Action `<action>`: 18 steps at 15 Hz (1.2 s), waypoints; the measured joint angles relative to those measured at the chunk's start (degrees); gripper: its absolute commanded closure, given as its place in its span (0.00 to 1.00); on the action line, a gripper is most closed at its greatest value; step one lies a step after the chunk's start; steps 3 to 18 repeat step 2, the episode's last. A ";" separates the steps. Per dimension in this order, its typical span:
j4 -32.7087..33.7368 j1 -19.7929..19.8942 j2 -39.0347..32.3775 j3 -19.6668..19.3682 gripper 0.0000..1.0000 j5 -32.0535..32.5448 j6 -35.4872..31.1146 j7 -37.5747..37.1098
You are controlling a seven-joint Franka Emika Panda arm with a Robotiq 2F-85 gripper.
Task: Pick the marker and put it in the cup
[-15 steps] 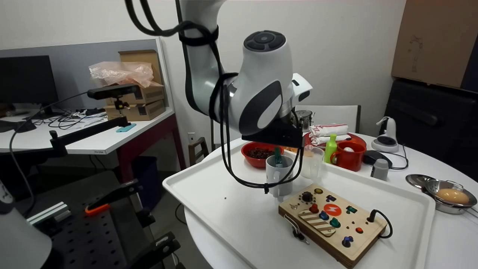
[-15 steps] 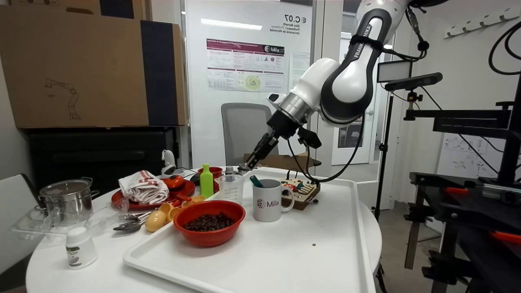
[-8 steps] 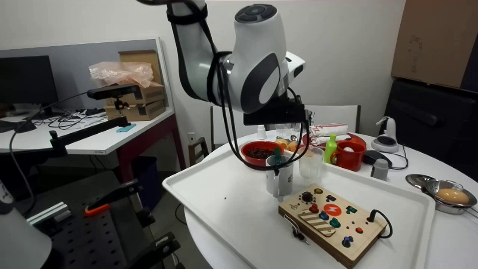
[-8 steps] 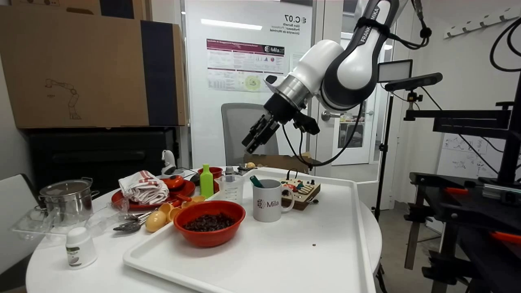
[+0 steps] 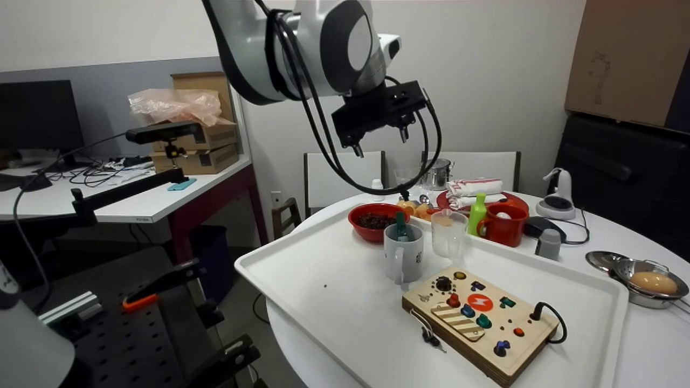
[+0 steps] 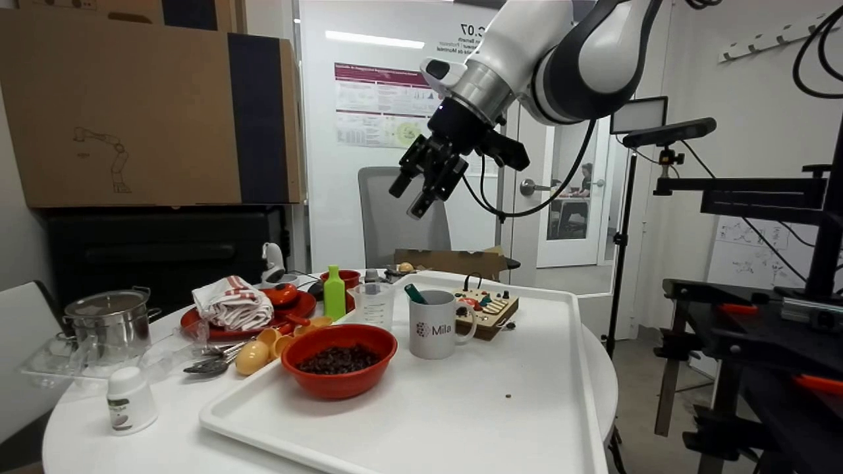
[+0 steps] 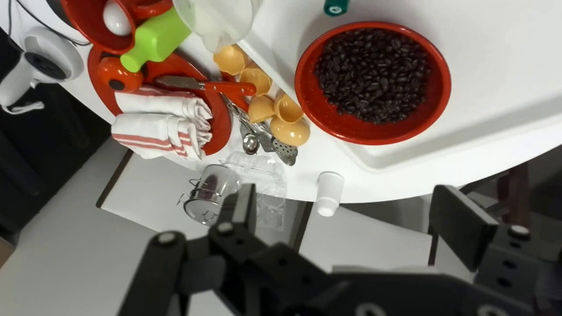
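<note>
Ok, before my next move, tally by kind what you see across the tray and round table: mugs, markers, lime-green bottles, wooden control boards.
Mugs: 2 (white mug, red mug)
Markers: 1 (teal marker, standing in the white mug)
Lime-green bottle: 1
Wooden control board: 1
Total: 5

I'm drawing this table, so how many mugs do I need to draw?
2. The white mug stands on the tray, holding the marker; the red mug is on the table, beside the green bottle. Others could be hidden behind things.

Marker [image 6: 415, 294] is teal, mug [image 6: 431, 332] white — bowl [image 6: 338, 384] red.
</note>
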State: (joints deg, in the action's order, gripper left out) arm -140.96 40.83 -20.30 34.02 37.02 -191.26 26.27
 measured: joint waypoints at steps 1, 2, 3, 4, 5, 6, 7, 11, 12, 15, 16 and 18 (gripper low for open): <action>-0.61 0.40 1.18 1.45 0.00 0.70 1.64 0.00; -0.89 0.45 1.59 2.10 0.00 0.64 1.94 -0.20; -0.89 0.45 1.59 2.10 0.00 0.64 1.94 -0.20; -0.89 0.45 1.59 2.10 0.00 0.64 1.94 -0.20; -0.89 0.45 1.59 2.10 0.00 0.64 1.94 -0.20; -0.89 0.45 1.59 2.10 0.00 0.64 1.94 -0.20; -0.89 0.45 1.59 2.10 0.00 0.64 1.94 -0.20; -0.89 0.45 1.59 2.10 0.00 0.64 1.94 -0.20; -0.89 0.45 1.59 2.10 0.00 0.64 1.94 -0.20; -0.89 0.45 1.59 2.10 0.00 0.64 1.94 -0.20; -0.89 0.45 1.59 2.10 0.00 0.64 1.94 -0.20; -0.89 0.45 1.59 2.10 0.00 0.64 1.94 -0.20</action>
